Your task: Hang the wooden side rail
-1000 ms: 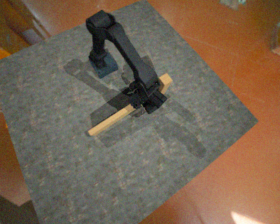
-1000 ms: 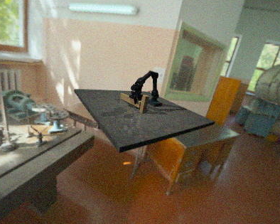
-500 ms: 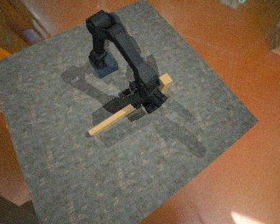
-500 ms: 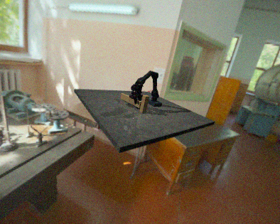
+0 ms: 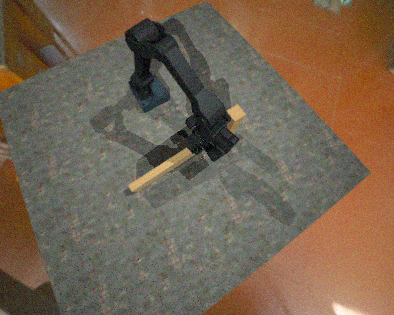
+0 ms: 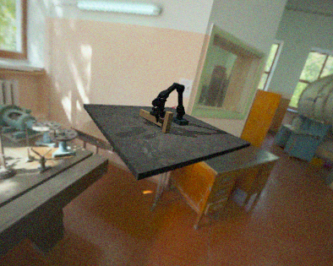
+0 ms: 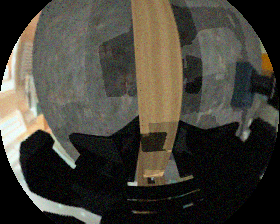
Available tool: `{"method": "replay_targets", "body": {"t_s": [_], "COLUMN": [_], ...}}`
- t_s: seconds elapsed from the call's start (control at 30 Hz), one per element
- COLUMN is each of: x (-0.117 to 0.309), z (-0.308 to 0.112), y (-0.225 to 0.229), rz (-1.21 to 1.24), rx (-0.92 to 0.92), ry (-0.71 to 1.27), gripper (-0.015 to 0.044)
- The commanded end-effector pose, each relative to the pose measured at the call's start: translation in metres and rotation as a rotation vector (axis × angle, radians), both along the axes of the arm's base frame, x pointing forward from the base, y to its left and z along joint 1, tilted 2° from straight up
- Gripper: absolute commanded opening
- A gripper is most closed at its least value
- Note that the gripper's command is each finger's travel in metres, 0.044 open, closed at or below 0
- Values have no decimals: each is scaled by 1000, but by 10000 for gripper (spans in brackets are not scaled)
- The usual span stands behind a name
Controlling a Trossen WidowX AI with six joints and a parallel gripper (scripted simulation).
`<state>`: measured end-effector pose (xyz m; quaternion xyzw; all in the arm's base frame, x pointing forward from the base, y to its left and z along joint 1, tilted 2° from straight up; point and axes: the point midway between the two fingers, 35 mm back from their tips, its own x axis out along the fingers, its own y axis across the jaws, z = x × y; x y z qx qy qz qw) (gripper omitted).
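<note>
The wooden side rail slants across the table. Its far end is low, close to the table top; I cannot tell if it touches. My gripper is shut on the rail near its post-side end, one finger on each side. The headboard post stands upright just beyond the gripper, in line with the rail. The hooks, pins and slot are hidden or too small to make out, so I cannot tell whether the hooks sit on the pins.
The arm's blue base stands on the table behind the rail, with the arm arching over to the gripper. The arm's shadows fall around the rail. The post is close beside the gripper's body. The table's edges lie well outside the rail and post.
</note>
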<state>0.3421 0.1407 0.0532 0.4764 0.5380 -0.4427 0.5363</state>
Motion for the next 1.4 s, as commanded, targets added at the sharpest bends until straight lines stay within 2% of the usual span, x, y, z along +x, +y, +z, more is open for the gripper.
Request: {"method": "replay_targets", "body": {"t_s": [0.0,1.37], "x": [3,3], "z": [4,2], "y": [2,7], "rz": [-5,-5], "rx": [6,6], "ry": [-9,-9], "gripper": [0,0]}}
